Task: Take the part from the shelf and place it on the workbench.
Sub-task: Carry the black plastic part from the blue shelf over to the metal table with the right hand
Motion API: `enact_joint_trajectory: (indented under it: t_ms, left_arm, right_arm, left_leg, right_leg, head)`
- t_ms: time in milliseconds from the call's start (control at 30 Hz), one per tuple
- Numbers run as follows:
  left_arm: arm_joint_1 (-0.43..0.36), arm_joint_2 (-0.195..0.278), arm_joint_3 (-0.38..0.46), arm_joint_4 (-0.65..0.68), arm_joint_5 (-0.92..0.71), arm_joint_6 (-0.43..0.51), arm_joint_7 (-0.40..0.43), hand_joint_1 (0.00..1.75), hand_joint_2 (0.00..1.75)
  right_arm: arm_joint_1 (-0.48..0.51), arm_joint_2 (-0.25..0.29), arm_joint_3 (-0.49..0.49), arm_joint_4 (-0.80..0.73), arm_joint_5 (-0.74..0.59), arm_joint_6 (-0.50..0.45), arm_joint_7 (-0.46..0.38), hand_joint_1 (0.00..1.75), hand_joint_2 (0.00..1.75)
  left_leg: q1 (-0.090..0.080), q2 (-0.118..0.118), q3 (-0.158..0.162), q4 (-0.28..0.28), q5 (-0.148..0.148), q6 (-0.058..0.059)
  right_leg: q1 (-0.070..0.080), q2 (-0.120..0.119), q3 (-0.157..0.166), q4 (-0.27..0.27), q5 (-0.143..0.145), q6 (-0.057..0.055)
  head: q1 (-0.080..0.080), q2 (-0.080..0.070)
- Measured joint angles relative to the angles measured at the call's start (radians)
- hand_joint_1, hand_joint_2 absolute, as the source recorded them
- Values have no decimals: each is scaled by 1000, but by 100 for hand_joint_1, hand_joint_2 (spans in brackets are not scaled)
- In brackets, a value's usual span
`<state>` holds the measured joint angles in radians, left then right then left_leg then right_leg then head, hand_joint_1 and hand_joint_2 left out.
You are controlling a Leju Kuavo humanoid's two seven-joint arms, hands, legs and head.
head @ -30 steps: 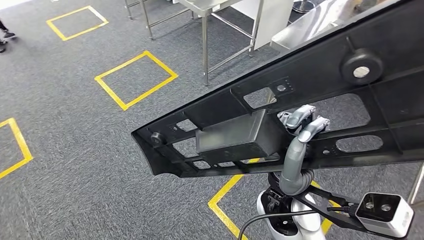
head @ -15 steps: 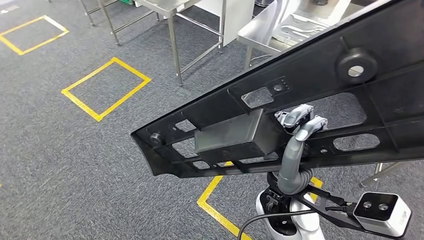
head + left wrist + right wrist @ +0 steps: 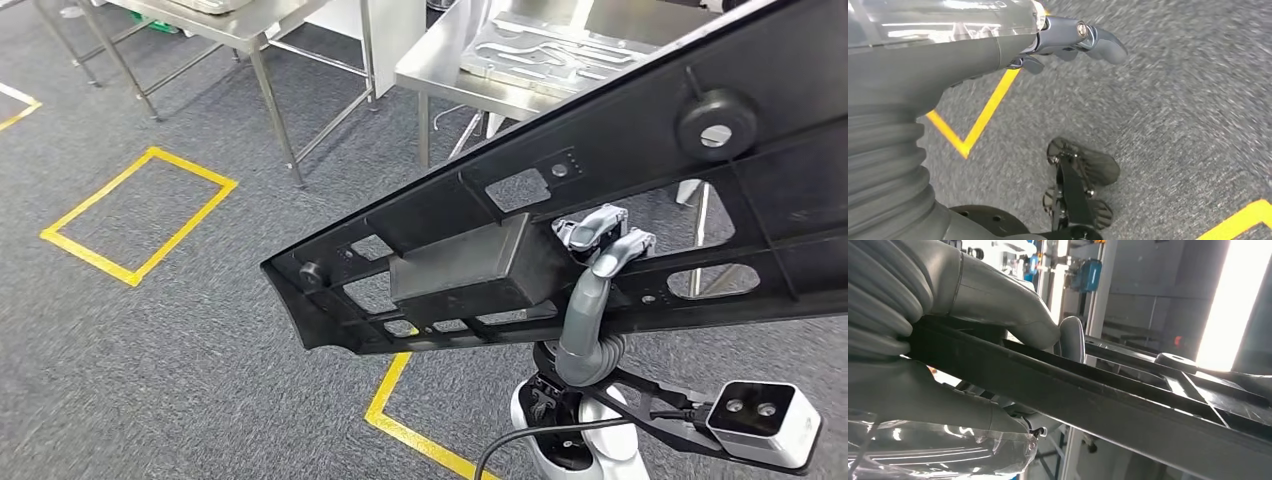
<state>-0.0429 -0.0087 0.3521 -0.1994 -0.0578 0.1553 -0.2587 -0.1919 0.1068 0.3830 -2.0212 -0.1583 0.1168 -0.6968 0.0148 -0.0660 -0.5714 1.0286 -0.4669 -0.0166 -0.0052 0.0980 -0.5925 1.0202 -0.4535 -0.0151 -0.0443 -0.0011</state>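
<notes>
- Right hand (image 3: 603, 238): grey fingers with metallic silver knuckle parts, grey ribbed wrist cover.
- White boxy wrist camera (image 3: 762, 422), two dark lenses, on black bracket.
- Left hand (image 3: 1068, 42): grey, visible screw.

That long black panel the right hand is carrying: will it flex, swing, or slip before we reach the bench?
The black panel looks like ribbed moulded plastic full of cut-outs, so probably stiff and fairly light for its length. The right hand grips it at one spot with much of it overhanging, so it may swing or twist. Its rim looks smooth in the right wrist view, so it could slip.
</notes>
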Motion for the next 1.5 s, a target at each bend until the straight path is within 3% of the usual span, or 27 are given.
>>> enact_joint_trajectory:
  t_ms: [33,100,167,233,300,333,367,400,467,500,533,600,633,700,767,833,867,900,967,1033,1100,1133,1200,1267,1333,1400,1500]
  left_arm:
    - [-1,0,0,0,0,0,0,0,175]
    - [-3,-1,0,0,-2,0,0,0,175]
    - [-5,-2,0,0,-3,-1,-2,0,175]
    - [-5,-3,0,0,-4,-4,-5,0,175]
    - [-2,-3,0,0,-4,-7,-8,0,175]
    - [-1,-3,0,0,-4,-8,-10,0,175]
    - [-1,-3,0,0,-4,-9,-11,0,175]
    - [-3,-4,0,0,-4,-9,-12,0,175]
    - [-5,-4,2,0,-4,-8,-12,0,175]
    - [-5,-4,2,0,-2,-8,-12,0,175]
    - [-5,-4,3,0,-1,-7,-12,0,175]
    - [-7,-4,4,0,1,-10,-12,0,175]
    - [-8,-4,4,0,1,-12,-13,0,175]
    - [-10,-5,5,0,1,-16,-16,0,175]
    - [-7,-5,6,0,2,-18,-17,0,175]
    - [-3,-5,9,0,4,-21,-17,0,175]
    - [-2,-5,11,0,4,-24,-17,0,175]
    - [-2,-5,14,0,4,-27,-17,0,175]
    - [-3,-5,18,0,4,-32,-17,0,175]
    - [-4,-5,19,0,4,-35,-16,0,175]
    - [-6,-5,20,0,4,-36,-15,0,175]
    - [-8,-6,21,0,4,-37,-15,0,175]
    - [-10,-6,22,0,4,-41,-15,0,175]
    - [-8,-6,25,0,3,-46,-16,0,175]
    - [-4,-5,27,0,3,-52,-16,0,175]
    - [-3,-5,28,0,3,-56,-16,0,175]
    - [-6,-5,28,0,2,-66,-17,0,175]
  right_arm:
    - [-1,0,1,1,0,-2,0,175,175]
    - [-1,0,2,1,0,-6,0,175,175]
    - [-6,0,3,2,1,-9,0,175,175]
    - [-12,0,4,5,2,-12,0,175,175]
    - [-13,0,5,10,3,-13,0,175,175]
    - [-13,0,5,12,3,-13,0,175,175]
    - [-13,0,5,14,3,-13,0,175,175]
    - [-13,0,5,15,3,-14,0,175,175]
    - [-15,0,6,16,3,-15,0,175,175]
    - [-16,0,6,16,3,-17,0,175,175]
    - [-17,0,7,16,3,-19,0,175,175]
    - [-17,0,8,16,4,-22,0,175,175]
    - [-17,0,8,16,4,-23,0,175,175]
    - [-18,1,9,16,7,-23,0,175,175]
    - [-18,2,12,16,9,-22,0,175,175]
    - [-17,3,12,18,10,-22,0,175,175]
    - [-16,3,12,19,11,-22,0,175,175]
    - [-16,3,12,20,12,-22,0,175,175]
    - [-17,3,13,21,12,-22,0,175,175]
    - [-18,4,13,21,12,-23,0,175,175]
    - [-18,5,13,21,15,-28,0,175,175]
    - [-18,5,13,21,18,-32,0,175,175]
    - [-19,5,13,20,26,-42,0,175,175]
    - [-19,5,13,19,32,-49,0,175,175]
    - [-16,5,13,18,33,-54,0,175,175]
    - [-15,4,13,18,33,-59,0,175,175]
    - [-16,4,13,17,33,-61,0,175,175]
  left_leg:
    - [-1,-9,5,-12,-2,4]
    - [-2,9,8,-20,3,14]
    - [2,33,12,-31,9,27]
    - [0,57,13,-35,11,36]
    - [-2,82,11,-35,10,39]
    - [-2,96,11,-34,10,39]
    - [-3,108,11,-34,9,37]
    - [-3,119,13,-33,7,35]
    - [-6,137,18,-31,3,28]
    - [-9,145,20,-30,0,23]
    - [-11,154,22,-29,-2,18]
    - [-11,170,25,-29,-6,7]
    - [-9,162,26,-24,-12,1]
    - [-5,120,4,34,-53,-10]
    - [-3,84,-56,168,-121,-16]
    - [-2,77,-105,265,-146,-18]
    - [-2,76,-105,257,-128,-18]
    - [0,72,-86,209,-92,-16]
    - [4,36,-24,65,-22,-11]
    - [6,2,10,-13,-1,-3]
    - [4,6,12,-20,-2,8]
    - [4,14,13,-23,1,15]
    - [7,28,15,-31,7,29]
    - [5,42,14,-33,8,36]
    - [2,55,13,-32,7,37]
    - [2,64,14,-31,5,35]
    - [-2,68,17,-28,0,27]
  right_leg:
    - [-2,10,-4,0,2,7]
    - [-6,24,-8,-1,6,21]
    - [-2,-13,-23,30,-17,32]
    - [-1,-69,-73,133,-75,39]
    - [-4,-86,-132,254,-122,44]
    - [-6,-89,-143,278,-122,45]
    - [-7,-93,-130,255,-101,46]
    - [-7,-104,-96,195,-69,44]
    - [-2,-153,-18,53,-19,35]
    - [2,-169,4,9,-8,30]
    - [5,-176,12,-9,-8,25]
    - [6,-152,10,-13,-5,15]
    - [3,-142,10,-16,-2,10]
    - [-3,-122,13,-21,4,0]
    - [-3,-99,12,-21,5,-5]
    - [-2,-71,13,-20,5,-7]
    - [-2,-57,14,-19,5,-6]
    - [-2,-43,15,-18,4,-5]
    - [-1,-19,16,-14,2,1]
    - [-1,1,10,-10,3,12]
    - [-4,17,3,-12,7,25]
    - [-5,15,2,-10,5,31]
    - [-2,-24,-20,38,-28,38]
    - [-2,-73,-81,164,-93,41]
    - [-3,-87,-133,271,-126,43]
    - [-3,-90,-118,238,-87,42]
    - [1,-101,-15,37,-6,30]
  head:
    - [0,0]
    - [0,0]
    - [0,0]
    - [0,0]
    - [0,0]
    - [0,0]
    - [0,0]
    - [0,0]
    - [0,0]
    - [0,0]
    - [0,0]
    - [0,0]
    - [0,0]
    - [0,0]
    - [0,0]
    - [0,0]
    - [0,0]
    - [0,0]
    - [0,0]
    - [0,0]
    - [0,0]
    - [0,0]
    - [0,0]
    - [0,0]
    - [0,0]
    - [0,0]
    - [0,0]
